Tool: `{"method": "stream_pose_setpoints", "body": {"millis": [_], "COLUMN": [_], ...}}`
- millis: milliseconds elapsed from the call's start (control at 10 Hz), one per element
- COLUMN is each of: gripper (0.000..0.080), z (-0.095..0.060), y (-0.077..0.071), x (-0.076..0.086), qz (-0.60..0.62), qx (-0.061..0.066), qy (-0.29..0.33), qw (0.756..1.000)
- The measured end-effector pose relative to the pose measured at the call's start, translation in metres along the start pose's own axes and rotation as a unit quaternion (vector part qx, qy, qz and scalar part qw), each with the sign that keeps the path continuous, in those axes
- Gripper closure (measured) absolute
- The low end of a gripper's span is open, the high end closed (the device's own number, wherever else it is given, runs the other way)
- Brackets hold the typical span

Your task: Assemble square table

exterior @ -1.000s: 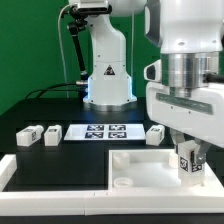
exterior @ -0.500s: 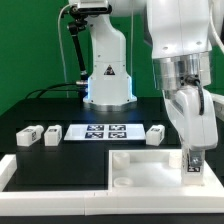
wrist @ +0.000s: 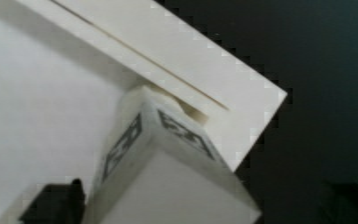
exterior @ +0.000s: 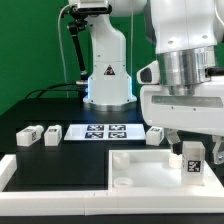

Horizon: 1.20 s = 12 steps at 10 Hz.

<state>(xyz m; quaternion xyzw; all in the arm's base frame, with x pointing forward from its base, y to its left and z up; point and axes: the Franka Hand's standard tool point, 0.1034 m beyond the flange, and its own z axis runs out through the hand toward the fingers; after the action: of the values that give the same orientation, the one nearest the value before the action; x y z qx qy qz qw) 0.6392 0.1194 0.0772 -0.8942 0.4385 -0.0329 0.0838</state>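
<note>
Right now, black worktop [exterior: 85,148] carries everything. White square top [exterior: 140,165] lies at front, rim up. Marker board [exterior: 105,131] flat behind square top. First leg [exterior: 28,135] and second leg [exterior: 50,133] off toward exterior view's left of square top. Third leg [exterior: 156,134] just behind it. Fourth leg [exterior: 192,160] upright on square top's corner at exterior view's right. My hand [exterior: 192,147] above fourth leg, fingers [wrist: 51,203] spread either side, pinching nothing.
</note>
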Motion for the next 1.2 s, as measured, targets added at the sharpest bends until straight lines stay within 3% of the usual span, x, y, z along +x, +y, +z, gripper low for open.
{"method": "stream_pose_setpoints", "body": {"millis": [200, 300, 500, 800, 900, 1000, 1100, 1200], "gripper": [0.0151, 0.0151, 0.0151, 0.0172, 0.0334, 0.0334, 0.0504, 0.0504], "z": [0.0003, 0.0005, 0.0, 0.0005, 0.0006, 0.0006, 0.0005, 0.0006], "y": [0.0006, -0.0002, 0.0016, 0.002, 0.0018, 0.0018, 0.0042, 0.0047], "x": [0.0006, -0.0015, 0.0026, 0.0024, 0.002, 0.002, 0.0048, 0.0054], "qz": [-0.089, -0.183, -0.358, -0.337, -0.309, -0.265, -0.236, -0.212], "qx": [-0.003, -0.015, -0.024, -0.025, -0.024, -0.024, -0.026, -0.026], "qy": [0.002, 0.01, 0.004, 0.004, 0.005, 0.006, 0.007, 0.008], "qw": [0.996, 0.983, 0.933, 0.941, 0.951, 0.964, 0.971, 0.977]}}
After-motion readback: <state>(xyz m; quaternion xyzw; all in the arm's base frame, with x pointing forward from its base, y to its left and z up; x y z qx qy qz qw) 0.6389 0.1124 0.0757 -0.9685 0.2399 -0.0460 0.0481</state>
